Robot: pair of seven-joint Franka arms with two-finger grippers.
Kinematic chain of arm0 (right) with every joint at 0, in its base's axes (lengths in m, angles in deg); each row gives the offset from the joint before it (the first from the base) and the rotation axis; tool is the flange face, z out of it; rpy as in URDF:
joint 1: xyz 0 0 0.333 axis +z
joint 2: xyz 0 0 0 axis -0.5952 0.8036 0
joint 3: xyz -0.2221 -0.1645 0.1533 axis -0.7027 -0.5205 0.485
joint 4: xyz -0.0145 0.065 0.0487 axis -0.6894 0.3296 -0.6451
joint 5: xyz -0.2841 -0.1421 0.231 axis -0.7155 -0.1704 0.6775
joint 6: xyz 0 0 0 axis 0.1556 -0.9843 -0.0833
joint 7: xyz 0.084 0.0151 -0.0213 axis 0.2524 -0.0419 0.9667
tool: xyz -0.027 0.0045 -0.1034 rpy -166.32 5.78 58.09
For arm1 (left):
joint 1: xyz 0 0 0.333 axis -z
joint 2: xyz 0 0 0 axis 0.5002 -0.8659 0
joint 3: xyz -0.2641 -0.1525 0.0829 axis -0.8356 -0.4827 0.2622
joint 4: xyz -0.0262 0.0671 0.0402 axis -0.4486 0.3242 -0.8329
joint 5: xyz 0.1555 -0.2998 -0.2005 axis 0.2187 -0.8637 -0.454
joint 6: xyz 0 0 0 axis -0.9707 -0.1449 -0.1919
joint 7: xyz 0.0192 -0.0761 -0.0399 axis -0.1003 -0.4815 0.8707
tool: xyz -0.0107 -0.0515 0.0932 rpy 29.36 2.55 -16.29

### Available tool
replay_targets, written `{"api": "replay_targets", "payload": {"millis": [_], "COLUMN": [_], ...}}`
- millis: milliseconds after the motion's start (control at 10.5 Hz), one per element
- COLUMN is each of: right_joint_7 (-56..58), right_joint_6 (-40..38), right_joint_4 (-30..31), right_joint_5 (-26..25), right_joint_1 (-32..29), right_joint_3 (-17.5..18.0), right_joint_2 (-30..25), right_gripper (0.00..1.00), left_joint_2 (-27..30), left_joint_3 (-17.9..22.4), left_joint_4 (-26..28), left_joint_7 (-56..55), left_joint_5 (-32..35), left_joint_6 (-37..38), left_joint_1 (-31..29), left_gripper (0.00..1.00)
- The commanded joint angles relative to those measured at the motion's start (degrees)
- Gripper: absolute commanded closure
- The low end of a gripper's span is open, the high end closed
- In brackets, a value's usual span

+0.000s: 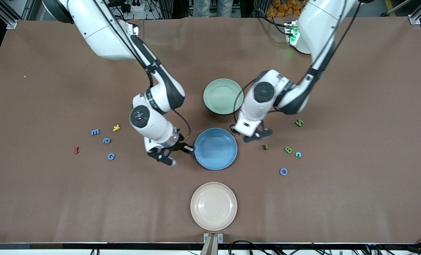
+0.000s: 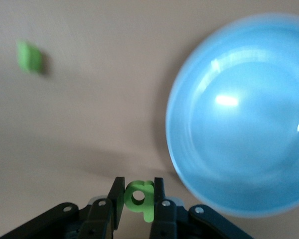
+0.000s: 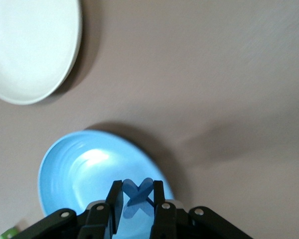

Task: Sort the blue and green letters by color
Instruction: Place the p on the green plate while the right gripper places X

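Plates are all bare: green plate [image 1: 223, 96], blue plate [image 1: 216, 148] and cream plate [image 1: 214, 206] hold nothing, so sorting has barely begun; my left pincer [image 2: 138, 199] is clamped on a green letter [image 2: 139, 196], over the tabletop [image 1: 54, 198] beside the blue plate; my right pincer [image 3: 138, 201] is clamped on a blue X [image 3: 137, 197] over the blue plate's rim; three blue letters [image 1: 106, 140] lie loose toward the right arm's end, and several green ones [image 1: 288, 149] and a blue O [image 1: 283, 171] toward the left arm's end.

Glossy blue plate [image 1: 215, 148], matt brown cloth table cover [image 1: 54, 198], smooth cream plate [image 1: 214, 206]
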Motion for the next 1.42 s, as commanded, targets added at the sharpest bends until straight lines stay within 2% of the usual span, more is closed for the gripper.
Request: {"api": "replay_targets", "payload": {"millis": [0,95,190,285,379,474,569,854,1138,1328], "right_joint_7": [-3.88,-5.81,-8.00,-9.07,-9.69,-9.61,-9.52,-8.73,-5.07,6.25], "right_joint_6": [2.03,4.57,4.94,5.03,5.03,4.86,4.59,-1.35,-3.92,-13.28], "right_joint_4": [-3.57,-3.83,-4.36,-4.36,-4.45,-4.45,-4.37,-3.31,-0.16,0.65], "right_joint_5": [0.90,0.99,0.99,0.90,0.55,0.37,0.28,-2.69,-2.88,-2.97], "right_joint_1": [0.83,1.97,2.85,3.21,3.99,3.83,3.48,0.50,-4.25,-7.15], "right_joint_3": [3.04,3.14,3.14,3.14,3.14,3.05,3.05,2.44,0.42,-1.68], "right_joint_2": [3.09,3.88,4.23,4.24,4.24,3.98,3.71,1.08,-3.30,-6.12], "right_gripper": [0.81,0.78,0.69,0.06,0.00,0.00,0.00,0.00,0.00,0.00], "left_joint_2": [-0.62,-1.15,-1.33,-1.41,-1.94,-2.64,-3.08,-0.90,0.87,0.61], "left_joint_3": [0.80,0.71,0.71,0.71,0.71,0.71,0.80,1.67,1.76,1.68], "left_joint_4": [-0.15,-0.15,-0.15,-0.07,-0.15,-0.15,-0.24,-0.50,-1.47,-2.17], "left_joint_7": [-6.66,-7.90,-8.87,-9.57,-10.10,-9.24,-8.88,-8.70,-1.88,5.85], "left_joint_5": [-0.10,-0.10,-0.10,-0.10,-0.10,-0.10,-0.02,0.07,4.10,4.64], "left_joint_6": [5.07,5.52,6.74,7.88,8.77,9.04,9.04,9.04,9.04,9.04], "left_joint_1": [7.45,9.39,11.06,12.65,14.06,14.68,14.77,11.89,0.92,-5.33], "left_gripper": [1.00,1.00,1.00,1.00,1.00,0.68,0.01,0.00,0.00,0.00]}}
